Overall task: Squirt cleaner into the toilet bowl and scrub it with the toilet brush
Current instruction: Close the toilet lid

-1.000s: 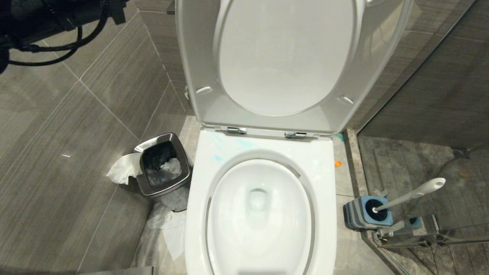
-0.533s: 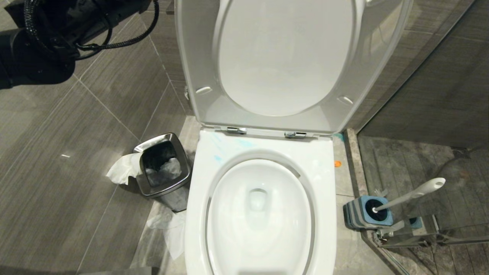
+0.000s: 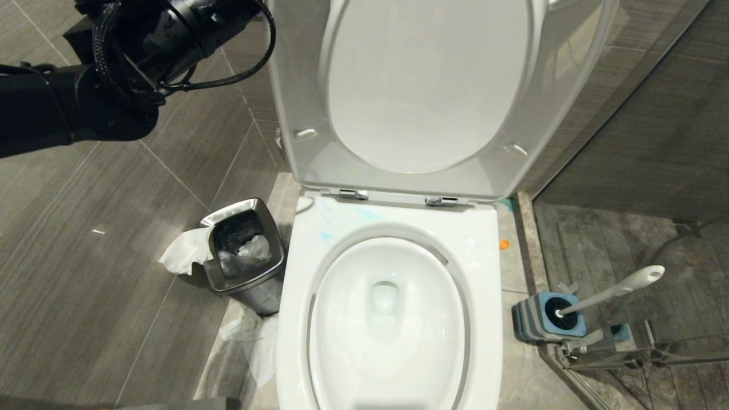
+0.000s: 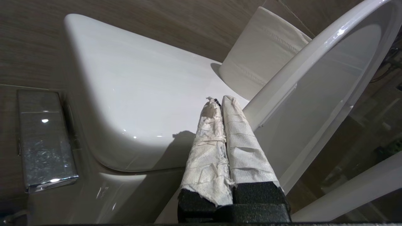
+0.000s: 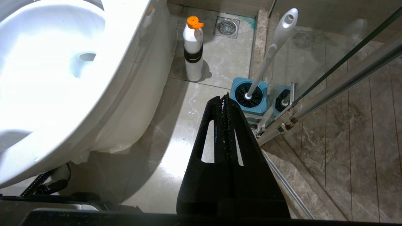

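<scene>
Up beside the raised lid [image 3: 421,85], the left gripper [image 4: 221,102] hangs with its paper-wrapped fingers [image 4: 207,147] pressed together, empty. The right gripper [image 5: 225,100] is pressed together too, well above the floor, short of the toilet brush [image 5: 270,50] in its blue holder [image 5: 249,97]. Pale blue cleaner [image 3: 364,214] smears the toilet bowl [image 3: 484,239] rim. A white bottle [image 5: 193,53] with an orange cap stands alongside; no writing is legible.

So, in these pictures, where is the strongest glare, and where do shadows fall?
Right wrist view: the toilet bowl is almost washed out to plain white, and the floor shows a bright patch. Left wrist view: the shut left end effector casts a dark shadow on the glossy white ceramic. Head view: lighting is even, with soft shine on the raised lid.
</scene>
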Robot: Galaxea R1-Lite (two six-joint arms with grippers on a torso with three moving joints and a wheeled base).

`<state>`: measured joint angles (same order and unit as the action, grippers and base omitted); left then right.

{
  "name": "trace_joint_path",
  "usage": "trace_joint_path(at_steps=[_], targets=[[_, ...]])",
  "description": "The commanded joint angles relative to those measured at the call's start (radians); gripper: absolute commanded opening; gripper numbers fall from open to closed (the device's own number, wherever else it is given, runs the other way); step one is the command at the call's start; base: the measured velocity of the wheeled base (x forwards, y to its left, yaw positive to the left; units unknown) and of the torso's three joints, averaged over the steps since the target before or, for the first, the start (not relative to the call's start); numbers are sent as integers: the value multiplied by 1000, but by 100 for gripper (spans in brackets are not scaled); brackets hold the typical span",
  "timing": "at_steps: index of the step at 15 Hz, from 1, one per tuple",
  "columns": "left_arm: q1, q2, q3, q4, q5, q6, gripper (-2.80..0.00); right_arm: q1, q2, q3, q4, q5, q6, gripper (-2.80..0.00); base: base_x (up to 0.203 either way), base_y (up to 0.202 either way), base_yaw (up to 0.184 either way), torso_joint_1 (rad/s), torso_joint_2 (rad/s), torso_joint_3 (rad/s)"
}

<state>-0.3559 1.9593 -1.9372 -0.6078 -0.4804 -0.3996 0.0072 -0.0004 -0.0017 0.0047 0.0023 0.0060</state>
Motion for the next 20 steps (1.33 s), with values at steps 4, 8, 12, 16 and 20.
trace_joint_path(at_steps=[4,8,12,16,20], targets=[[-31,6,46,3,-31,7,-280,0,0,0,0,1,0,-280,0,0,0,0,0,0],[-23,-54,152,2,-138,-11,-280,0,0,0,0,1,0,-280,0,0,0,0,0,0],[-6,-95,163,6,-226,-137,-280,0,0,0,0,1,0,-280,0,0,0,0,0,0],[35,-158,244,12,-423,-174,-280,0,0,0,0,1,0,-280,0,0,0,0,0,0],[49,-194,286,30,-439,-183,-280,0,0,0,0,1,0,-280,0,0,0,0,0,0]])
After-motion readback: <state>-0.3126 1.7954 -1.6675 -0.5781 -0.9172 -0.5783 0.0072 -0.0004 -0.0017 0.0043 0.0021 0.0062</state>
